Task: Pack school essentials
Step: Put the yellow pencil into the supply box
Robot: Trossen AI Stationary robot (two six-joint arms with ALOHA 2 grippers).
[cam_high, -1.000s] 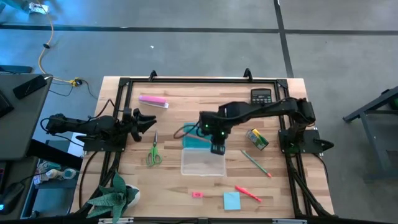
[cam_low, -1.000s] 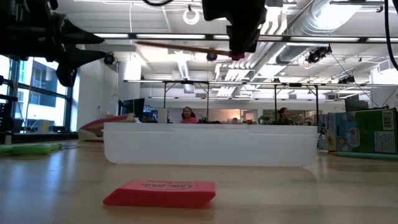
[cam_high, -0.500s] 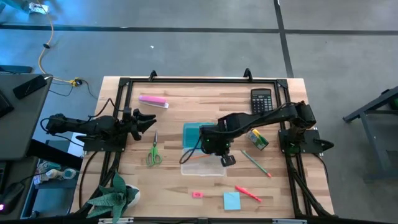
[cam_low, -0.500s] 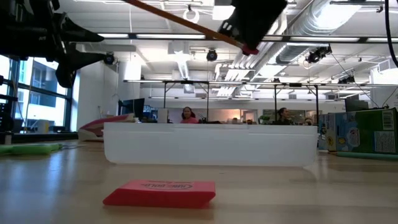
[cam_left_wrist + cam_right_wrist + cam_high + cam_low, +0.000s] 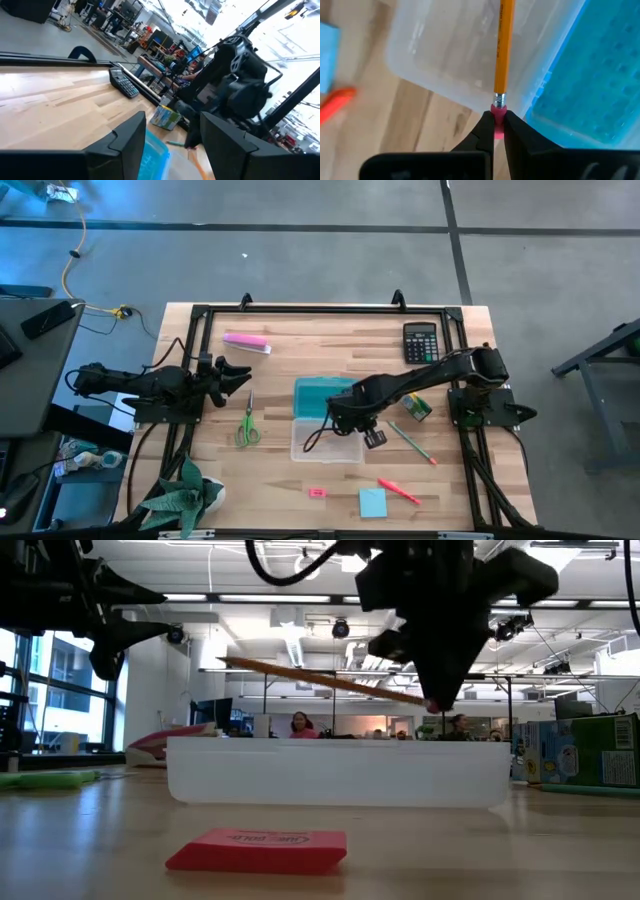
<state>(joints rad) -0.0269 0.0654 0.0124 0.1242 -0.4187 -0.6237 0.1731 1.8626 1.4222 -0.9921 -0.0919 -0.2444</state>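
I see right tool (image 5: 498,129) clamped on orange pencil (image 5: 500,50) at pink eraser end, tip slanting over clear plastic box (image 5: 326,442); left tool (image 5: 172,145) apart.

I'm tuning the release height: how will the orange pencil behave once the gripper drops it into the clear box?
The orange pencil, pinched only by its eraser end in the right gripper, stays straight, so probably stiff and light. Slim and apparently round, it may roll on landing, though the clear box walls should stop it.

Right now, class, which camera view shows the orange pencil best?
The right wrist view: the orange pencil fills it, eraser end pinched in the right gripper over the clear box. Low view shows it slanted; high view, barely; left wrist, a sliver.
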